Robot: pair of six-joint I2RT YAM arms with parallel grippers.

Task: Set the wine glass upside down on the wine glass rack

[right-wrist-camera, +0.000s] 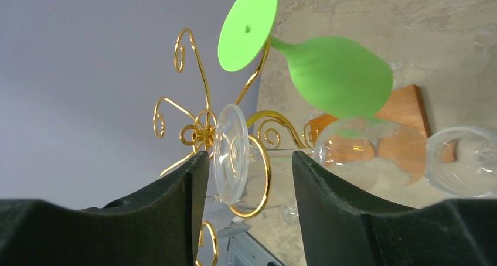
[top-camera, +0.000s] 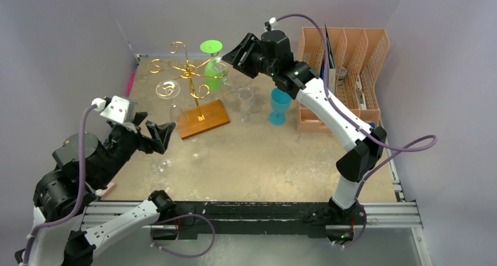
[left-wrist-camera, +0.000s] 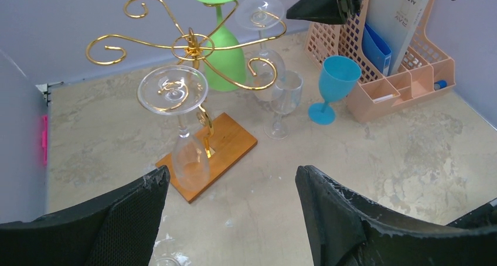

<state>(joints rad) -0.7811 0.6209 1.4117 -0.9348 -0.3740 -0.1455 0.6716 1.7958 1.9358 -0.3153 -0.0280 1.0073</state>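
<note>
Hanging wine glass, stem faint

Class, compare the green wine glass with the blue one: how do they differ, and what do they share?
The green wine glass hangs upside down, foot up, on the gold rack; the blue wine glass stands upright on the table. Green is among the rack's arms; blue is beside the orange organiser. Both are opaque and stemmed.

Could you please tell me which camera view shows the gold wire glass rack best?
The left wrist view: the wine glass rack appears whole and large, from curled arms to wooden base. The top external view also shows it whole, but small. The right wrist view catches only some curls and part of the base.
</note>
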